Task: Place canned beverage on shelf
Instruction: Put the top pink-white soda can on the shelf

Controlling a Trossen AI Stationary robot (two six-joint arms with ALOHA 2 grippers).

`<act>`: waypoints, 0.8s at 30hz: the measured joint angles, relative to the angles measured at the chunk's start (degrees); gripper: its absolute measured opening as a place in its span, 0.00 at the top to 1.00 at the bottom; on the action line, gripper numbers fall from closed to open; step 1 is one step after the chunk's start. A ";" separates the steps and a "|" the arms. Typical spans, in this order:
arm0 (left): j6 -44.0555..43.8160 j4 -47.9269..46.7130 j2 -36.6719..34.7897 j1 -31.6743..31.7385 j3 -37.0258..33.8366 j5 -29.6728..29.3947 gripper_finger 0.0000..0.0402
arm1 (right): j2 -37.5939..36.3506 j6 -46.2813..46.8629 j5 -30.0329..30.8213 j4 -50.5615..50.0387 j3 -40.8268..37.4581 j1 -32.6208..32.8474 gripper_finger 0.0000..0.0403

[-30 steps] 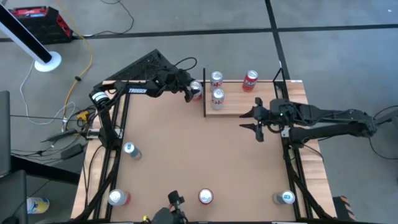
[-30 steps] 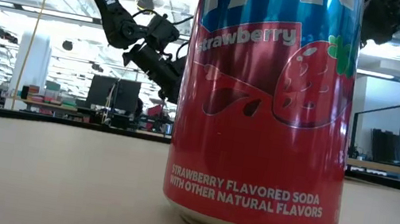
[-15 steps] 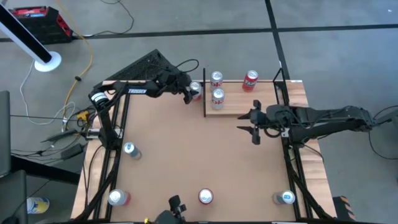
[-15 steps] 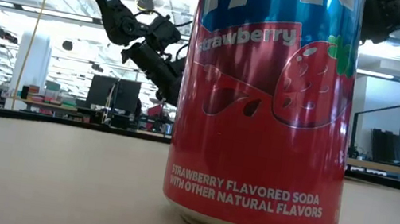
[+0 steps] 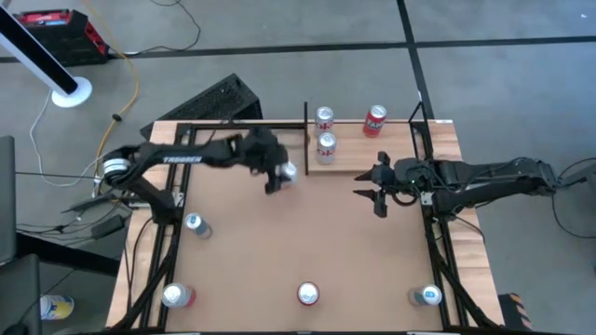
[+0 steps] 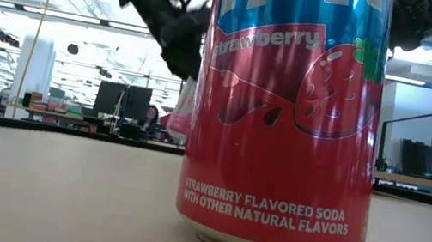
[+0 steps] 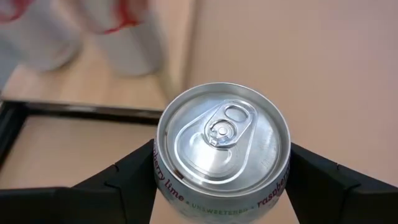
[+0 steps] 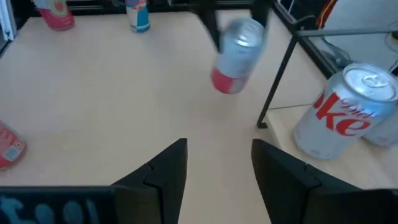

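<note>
Eight cans are being shown in the high view. One, the held can (image 5: 288, 171), is being gripped by the left gripper (image 5: 279, 174) over the table (image 5: 279, 242), just to the left of the shelf (image 5: 358, 160). Two cans are standing on the shelf: a rear can (image 5: 323, 118) and a front can (image 5: 326, 144) close together near its left post (image 5: 306, 138). A red can (image 5: 374, 120) is also standing on the shelf, toward its rear right. Four more are being left on the near part of the table: a blue can (image 5: 194, 222) at the left, a corner can (image 5: 174, 296) at the near left, a strawberry can (image 5: 307, 294) at the near middle, and a second blue can (image 5: 428, 295) at the near right.

The right gripper (image 5: 377, 189) is being held with fingers apart and empty, just in front of the shelf's right half.

In the left wrist view the held can's silver lid and pull tab are being seen from above, with both fingers (image 7: 118, 180) pressed against its sides; this contact is not being shown from overhead. In the right wrist view the held can is being seen tilted and clear of the tabletop. The low view is being filled mostly by the strawberry can, so the shelf is largely being hidden there.
</note>
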 joint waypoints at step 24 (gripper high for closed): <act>-4.11 21.94 23.04 -15.72 15.32 -11.95 0.33 | 0.14 1.43 4.65 -1.42 0.00 5.45 0.50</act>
